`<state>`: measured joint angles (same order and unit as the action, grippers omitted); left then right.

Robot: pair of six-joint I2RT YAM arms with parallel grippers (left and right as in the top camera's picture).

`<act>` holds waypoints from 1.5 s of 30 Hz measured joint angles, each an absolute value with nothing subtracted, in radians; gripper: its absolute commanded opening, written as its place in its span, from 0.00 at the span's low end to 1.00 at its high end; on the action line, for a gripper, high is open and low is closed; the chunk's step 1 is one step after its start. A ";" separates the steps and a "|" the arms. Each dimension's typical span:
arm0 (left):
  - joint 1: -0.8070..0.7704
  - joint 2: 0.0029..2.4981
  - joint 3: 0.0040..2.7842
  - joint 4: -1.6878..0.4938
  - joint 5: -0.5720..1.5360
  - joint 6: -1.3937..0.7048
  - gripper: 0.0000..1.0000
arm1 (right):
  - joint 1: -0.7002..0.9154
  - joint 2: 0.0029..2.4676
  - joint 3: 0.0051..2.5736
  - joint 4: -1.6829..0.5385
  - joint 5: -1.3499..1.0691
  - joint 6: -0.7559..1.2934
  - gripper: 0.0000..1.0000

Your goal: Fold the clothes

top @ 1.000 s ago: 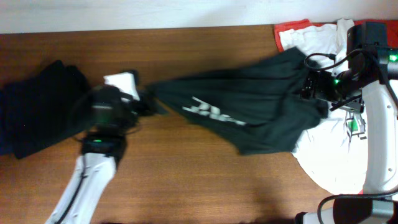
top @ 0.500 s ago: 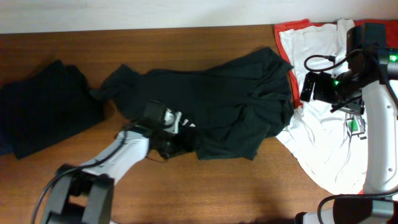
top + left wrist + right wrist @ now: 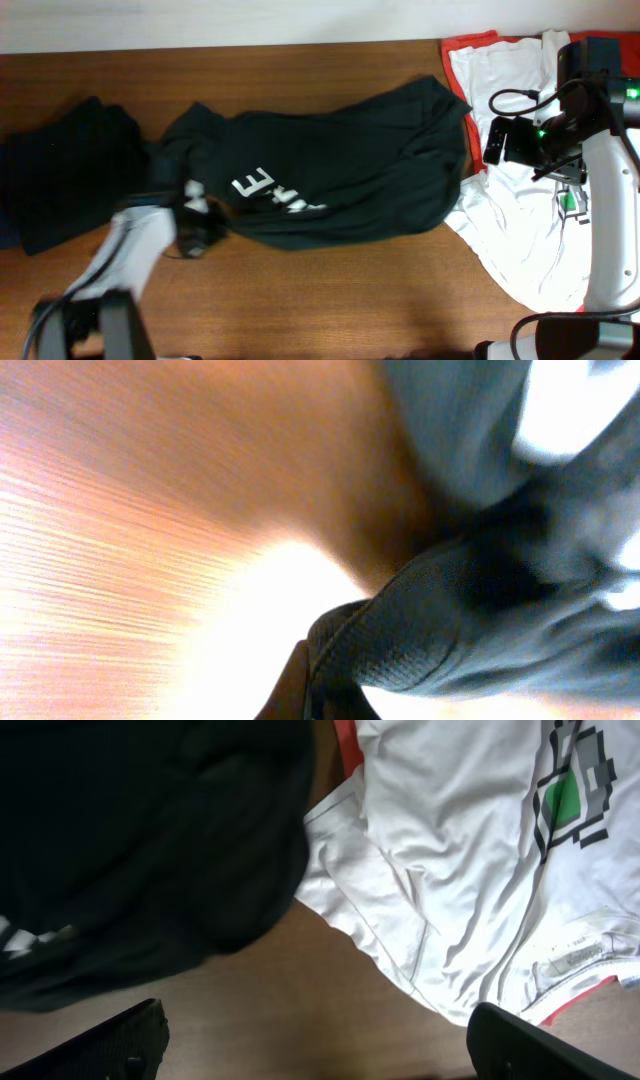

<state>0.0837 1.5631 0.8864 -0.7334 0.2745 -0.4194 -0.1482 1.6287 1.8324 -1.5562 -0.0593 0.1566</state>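
Observation:
The large black T-shirt [image 3: 340, 175] with white block lettering lies spread across the middle of the table. My left gripper [image 3: 200, 233] is at its lower-left corner, shut on the hem. The left wrist view is blurred but shows the jaws [image 3: 318, 685] pinching dark ribbed fabric [image 3: 450, 630] just above the wood. My right gripper [image 3: 497, 142] is open and empty by the shirt's right edge. In the right wrist view its fingers [image 3: 320, 1055] are spread wide over bare wood and the edge of a white T-shirt, with the black shirt [image 3: 150, 850] upper left.
A dark folded garment [image 3: 60, 180] lies at the far left. A white T-shirt [image 3: 520, 240] with a green pixel print [image 3: 565, 795] lies at the right, over a red-orange one [image 3: 468, 45]. The table's far edge [image 3: 250, 47] meets a white wall.
The shirt was, a second ago, held only by my left gripper. My left gripper has dragged its corner leftward, flattening the shirt with the lettering facing up.

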 measured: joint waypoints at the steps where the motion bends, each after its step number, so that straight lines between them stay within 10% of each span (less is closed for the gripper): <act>1: 0.173 1.507 0.926 -0.733 0.239 -0.390 0.50 | -0.148 1.629 1.832 -1.555 -0.059 0.157 0.99; 2: 0.234 1.467 0.957 -0.730 0.227 -0.368 0.87 | -0.148 1.629 1.832 -1.555 -0.059 0.157 0.99; 3: 0.266 1.449 0.970 -0.730 0.228 -0.356 0.99 | -0.148 1.629 1.832 -1.555 -0.059 0.157 0.99; 13: -0.031 1.447 0.871 -0.839 0.333 -0.440 0.99 | -0.148 1.629 1.832 -1.554 -0.060 0.156 0.99; 25: -0.237 1.510 0.701 -0.477 0.198 -0.634 0.89 | -0.148 1.629 1.832 -1.557 -0.056 0.157 0.99; 31: -0.236 1.605 0.753 -0.396 0.197 -0.633 0.36 | -0.148 1.629 1.832 -1.560 -0.051 0.156 0.99; 45: -0.241 1.612 0.759 -0.467 0.205 -0.564 0.43 | -0.148 1.629 1.832 -1.559 -0.049 0.155 0.99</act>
<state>-0.2413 1.6119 0.7589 -0.4671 0.2054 -0.5640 -0.1482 1.6287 1.8324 -1.5589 -0.0490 0.1551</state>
